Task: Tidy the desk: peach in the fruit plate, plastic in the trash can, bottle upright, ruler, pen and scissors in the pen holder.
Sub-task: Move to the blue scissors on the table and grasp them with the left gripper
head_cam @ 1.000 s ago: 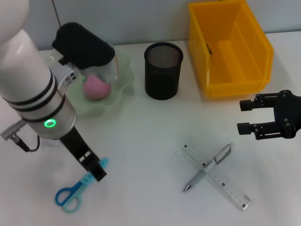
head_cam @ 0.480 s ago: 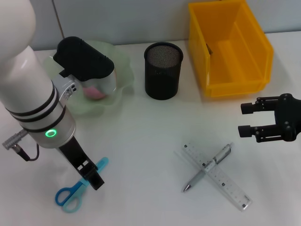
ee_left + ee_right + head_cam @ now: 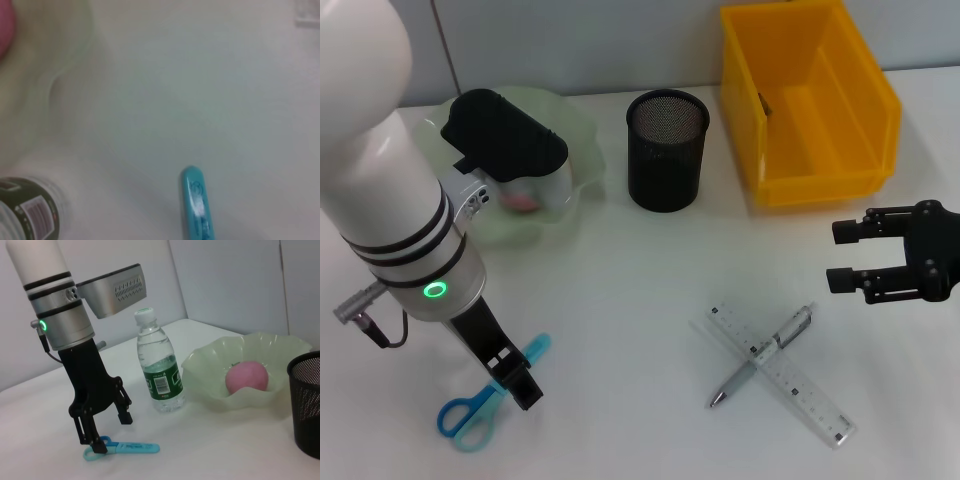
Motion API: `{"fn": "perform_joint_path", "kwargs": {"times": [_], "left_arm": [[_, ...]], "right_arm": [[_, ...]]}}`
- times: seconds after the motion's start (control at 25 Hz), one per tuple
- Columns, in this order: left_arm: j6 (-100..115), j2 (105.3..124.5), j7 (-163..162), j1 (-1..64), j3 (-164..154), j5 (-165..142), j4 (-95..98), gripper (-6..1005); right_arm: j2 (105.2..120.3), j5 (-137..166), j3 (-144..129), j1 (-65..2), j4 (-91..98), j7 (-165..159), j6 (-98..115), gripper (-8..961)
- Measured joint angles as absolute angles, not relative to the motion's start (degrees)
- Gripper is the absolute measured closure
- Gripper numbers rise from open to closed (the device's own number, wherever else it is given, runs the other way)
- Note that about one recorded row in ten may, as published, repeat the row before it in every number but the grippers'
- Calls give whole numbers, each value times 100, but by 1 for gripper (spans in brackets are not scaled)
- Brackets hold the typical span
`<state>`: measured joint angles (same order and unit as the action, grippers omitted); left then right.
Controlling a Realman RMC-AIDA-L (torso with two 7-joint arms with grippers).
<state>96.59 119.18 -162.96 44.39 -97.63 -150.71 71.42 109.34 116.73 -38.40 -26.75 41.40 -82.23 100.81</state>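
Head view, left jaws [image 3: 516, 378]: spread open and lowered over the scissors [image 3: 485, 397], one finger on each side of the blue plastic blades, nothing clamped yet; a grasp is judged to be in preparation.
Head view, right jaws [image 3: 842, 254]: held open and empty above the bench [image 3: 640, 290], apparently parked; the ruler [image 3: 782, 375] and the pen [image 3: 765, 355] lie crossed below and toward the robot from them.
Head view, containers: a black mesh pen holder [image 3: 666, 150] and a hard yellow plastic bin [image 3: 807, 100] stand well beyond both jaws.
Left wrist view: a rounded, glossy blue blade tip [image 3: 197, 205] is shown close by; the jaws themselves are not seen.
Right wrist view: a clear ribbed bottle [image 3: 157, 365] with a green label is already upright just behind the left jaws; the pink, matte peach [image 3: 246, 378] rests in the wavy, translucent green plate [image 3: 280, 352].
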Motion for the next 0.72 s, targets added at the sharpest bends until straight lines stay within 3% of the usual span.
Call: {"fn": "perform_joint_path", "kwargs": {"times": [0.72], "left_arm": [[9379,11918,-16237,4595,-9835,-15029,6659,153]], "right_arm": [[10943,11672,-3864,-2676,4140,-8226,10081,229]]}}
